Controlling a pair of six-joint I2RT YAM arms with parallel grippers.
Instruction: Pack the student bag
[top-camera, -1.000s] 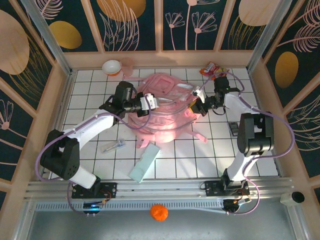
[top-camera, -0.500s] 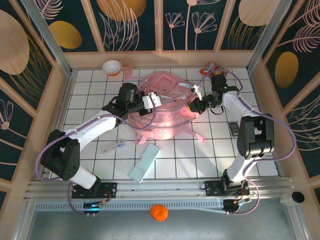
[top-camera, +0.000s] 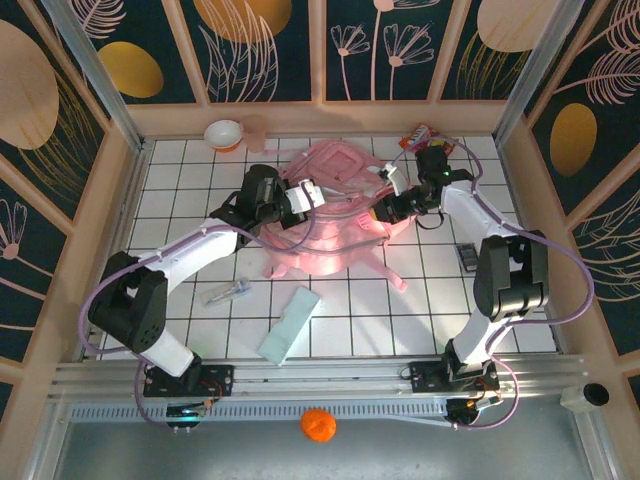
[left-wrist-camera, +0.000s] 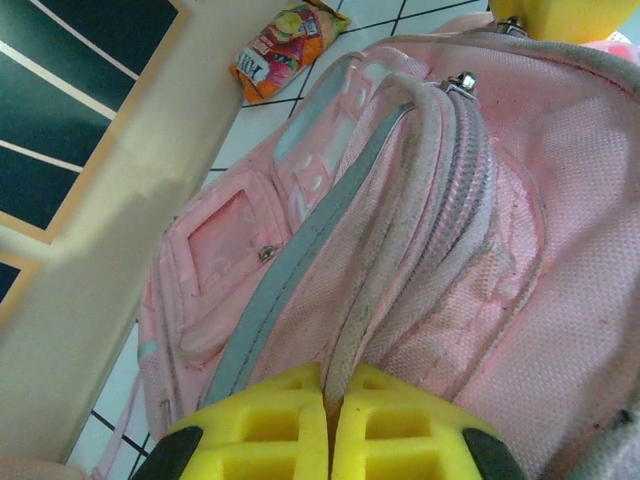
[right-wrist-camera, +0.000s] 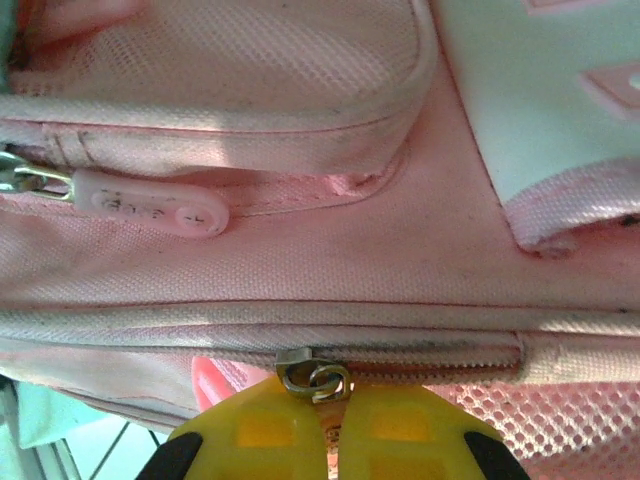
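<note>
So the big soft pink fabric backpack (top-camera: 335, 215) lies flat at the back-middle of the white tiled table (top-camera: 180, 200), with both arms reaching in from either side. My read is that one side anchors while the other works a zip.

The left wrist view shows the left gripper (left-wrist-camera: 332, 385) with its yellow pads pressed together on a greyish piped seam of the bag, probably to keep the fabric taut. The right wrist view shows the right gripper (right-wrist-camera: 340, 395) pinched shut right at the small metal zipper slider (right-wrist-camera: 313, 376), which looks like a grip on its pull.

You can't make out either grip from overhead, since the left gripper (top-camera: 308, 195) and right gripper (top-camera: 385, 208) are just blobs on pink. The overhead view does show the pale green flat box (top-camera: 290, 322) waiting unpacked near the front. An orange snack packet (left-wrist-camera: 285, 38) sits beyond the bag by the wall.
</note>
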